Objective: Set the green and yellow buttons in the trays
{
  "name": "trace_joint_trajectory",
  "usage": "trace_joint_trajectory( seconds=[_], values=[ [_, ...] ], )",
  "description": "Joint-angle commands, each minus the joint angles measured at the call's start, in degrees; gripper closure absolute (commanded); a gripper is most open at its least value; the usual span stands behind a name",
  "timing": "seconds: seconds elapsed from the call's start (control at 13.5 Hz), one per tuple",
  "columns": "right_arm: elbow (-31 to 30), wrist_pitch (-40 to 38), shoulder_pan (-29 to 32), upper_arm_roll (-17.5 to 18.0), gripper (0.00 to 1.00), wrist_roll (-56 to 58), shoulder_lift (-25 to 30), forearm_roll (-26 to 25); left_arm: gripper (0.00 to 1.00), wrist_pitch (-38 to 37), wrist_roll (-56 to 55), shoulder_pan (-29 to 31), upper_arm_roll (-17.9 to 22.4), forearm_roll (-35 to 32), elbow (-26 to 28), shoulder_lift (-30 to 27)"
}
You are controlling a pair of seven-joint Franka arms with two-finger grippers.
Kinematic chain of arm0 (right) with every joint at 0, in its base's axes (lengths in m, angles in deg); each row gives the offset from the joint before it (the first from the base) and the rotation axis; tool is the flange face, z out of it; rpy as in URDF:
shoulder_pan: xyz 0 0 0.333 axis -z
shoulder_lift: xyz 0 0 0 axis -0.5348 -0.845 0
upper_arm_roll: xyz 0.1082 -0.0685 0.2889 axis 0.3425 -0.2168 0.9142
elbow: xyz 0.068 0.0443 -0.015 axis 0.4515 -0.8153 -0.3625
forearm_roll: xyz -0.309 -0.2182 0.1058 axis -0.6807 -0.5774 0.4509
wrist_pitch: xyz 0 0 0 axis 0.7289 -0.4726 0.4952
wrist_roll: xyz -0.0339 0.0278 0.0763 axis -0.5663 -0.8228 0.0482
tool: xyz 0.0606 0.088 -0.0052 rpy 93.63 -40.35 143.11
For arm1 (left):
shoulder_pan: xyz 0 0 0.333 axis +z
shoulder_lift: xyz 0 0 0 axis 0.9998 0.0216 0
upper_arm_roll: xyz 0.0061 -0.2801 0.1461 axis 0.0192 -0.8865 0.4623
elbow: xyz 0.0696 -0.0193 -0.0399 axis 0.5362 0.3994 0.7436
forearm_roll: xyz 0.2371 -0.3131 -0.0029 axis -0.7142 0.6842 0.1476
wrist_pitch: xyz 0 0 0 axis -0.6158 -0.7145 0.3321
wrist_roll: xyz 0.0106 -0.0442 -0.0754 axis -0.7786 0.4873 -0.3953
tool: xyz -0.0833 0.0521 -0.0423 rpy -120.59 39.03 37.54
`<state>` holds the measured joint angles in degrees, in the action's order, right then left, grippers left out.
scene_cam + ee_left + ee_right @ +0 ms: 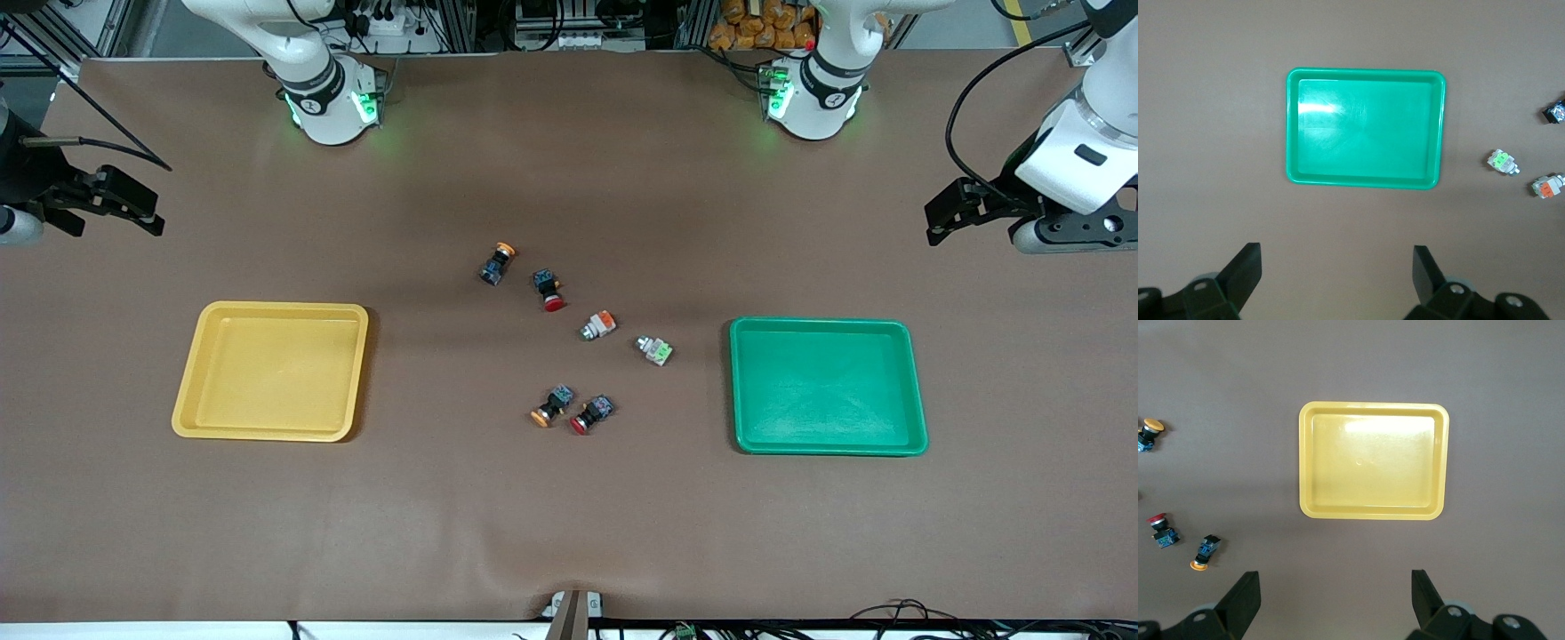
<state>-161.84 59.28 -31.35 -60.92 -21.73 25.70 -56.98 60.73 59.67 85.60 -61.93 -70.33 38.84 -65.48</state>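
Jaws wide, empty, both grippers: left gripper (933,220) above green tray (916,382) end, right gripper (153,217) above yellow tray (182,391) end.

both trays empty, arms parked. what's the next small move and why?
Probably: left claw, open at its end of the table, comes over the light-green button. That button lies nearest the green tray, and all six buttons are loose on the table. Right claw, open, can wait.
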Motion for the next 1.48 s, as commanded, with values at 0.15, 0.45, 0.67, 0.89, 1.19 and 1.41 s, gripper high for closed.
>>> trace_joint_trajectory(
  seconds=[0.15, 0.45, 0.67, 0.89, 1.19, 1.41],
  values=[
    [-0.7, 0.3, 1.2, 0.7, 0.0, 0.8, 0.4, 0.5, 0.0, -1.5, 0.7, -0.1, 0.4, 1.3, -1.9, 0.6],
    [-0.7, 0.3, 1.2, 0.7, 0.0, 0.8, 0.4, 0.5, 0.0, -1.5, 0.5, -0.1, 0.4, 1.3, -2.2, 0.6],
    [-0.6, 0.5, 1.2, 0.7, 0.0, 0.7, 0.3, 0.5, 0.0, -2.1, 0.4, 0.1, 0.5, 1.3, -2.1, 0.6],
    [-0.6, 0.7, 1.2, 0.7, 0.0, 0.7, 0.2, 0.5, 0.0, -2.6, 0.1, -0.2, 0.4, 1.3, -2.0, 0.6],
    [-0.7, 0.6, 1.3, 0.7, 0.0, 0.7, 0.1, 0.5, 0.0, -2.9, -0.2, -0.5, 0.3, 1.3, -1.5, 0.6],
    [-0.7, 0.6, 1.3, 0.7, 0.0, 0.7, 0.1, 0.5, 0.0, -2.8, -0.4, -0.5, 0.2, 3.0, -1.5, 1.5]
  ],
)
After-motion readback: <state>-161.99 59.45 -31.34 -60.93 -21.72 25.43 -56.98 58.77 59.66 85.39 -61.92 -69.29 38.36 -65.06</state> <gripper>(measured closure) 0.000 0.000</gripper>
